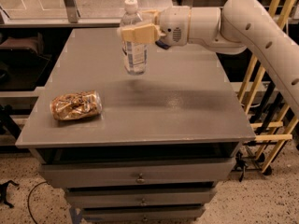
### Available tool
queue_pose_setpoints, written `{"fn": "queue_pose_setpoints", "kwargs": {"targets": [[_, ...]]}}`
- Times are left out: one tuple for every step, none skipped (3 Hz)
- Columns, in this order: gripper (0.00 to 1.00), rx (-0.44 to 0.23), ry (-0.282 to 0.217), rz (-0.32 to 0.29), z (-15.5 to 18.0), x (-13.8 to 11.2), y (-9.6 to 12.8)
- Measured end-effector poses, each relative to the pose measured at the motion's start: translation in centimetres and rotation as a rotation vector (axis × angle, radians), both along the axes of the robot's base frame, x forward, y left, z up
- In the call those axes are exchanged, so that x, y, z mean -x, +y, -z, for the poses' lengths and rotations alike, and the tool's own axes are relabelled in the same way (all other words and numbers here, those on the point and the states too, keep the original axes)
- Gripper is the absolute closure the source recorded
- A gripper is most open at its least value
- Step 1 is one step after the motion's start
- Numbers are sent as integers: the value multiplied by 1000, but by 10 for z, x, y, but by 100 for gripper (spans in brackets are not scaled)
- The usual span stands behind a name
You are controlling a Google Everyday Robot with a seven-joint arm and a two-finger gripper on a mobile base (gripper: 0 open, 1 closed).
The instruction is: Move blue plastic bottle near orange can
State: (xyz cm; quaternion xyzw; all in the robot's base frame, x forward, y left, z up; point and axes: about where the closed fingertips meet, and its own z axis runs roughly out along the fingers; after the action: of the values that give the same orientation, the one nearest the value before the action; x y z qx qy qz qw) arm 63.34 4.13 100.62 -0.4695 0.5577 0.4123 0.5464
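Note:
The blue plastic bottle point(133, 43) is a tall clear bottle with a white cap and a pale label. It hangs upright in the air above the back middle of the table. My gripper point(135, 31) is shut on its upper body, reaching in from the right. The orange can point(76, 105), crushed and shiny, lies on its side near the table's front left. The bottle is well behind and to the right of the can.
The grey table point(187, 106) has drawers point(140, 177) below its front edge. A dark-blue object point(163, 44) shows partly behind my wrist. Yellow wooden frames point(271, 101) stand to the right of the table. A glass partition runs behind.

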Motion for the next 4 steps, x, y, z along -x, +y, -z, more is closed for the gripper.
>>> {"fn": "queue_pose_setpoints", "kwargs": {"targets": [[100, 1, 3, -13, 1, 4, 2], [100, -2, 8, -22, 3, 4, 5], [100, -15, 36, -95, 19, 7, 29], [100, -19, 49, -169, 30, 9, 52]]}}
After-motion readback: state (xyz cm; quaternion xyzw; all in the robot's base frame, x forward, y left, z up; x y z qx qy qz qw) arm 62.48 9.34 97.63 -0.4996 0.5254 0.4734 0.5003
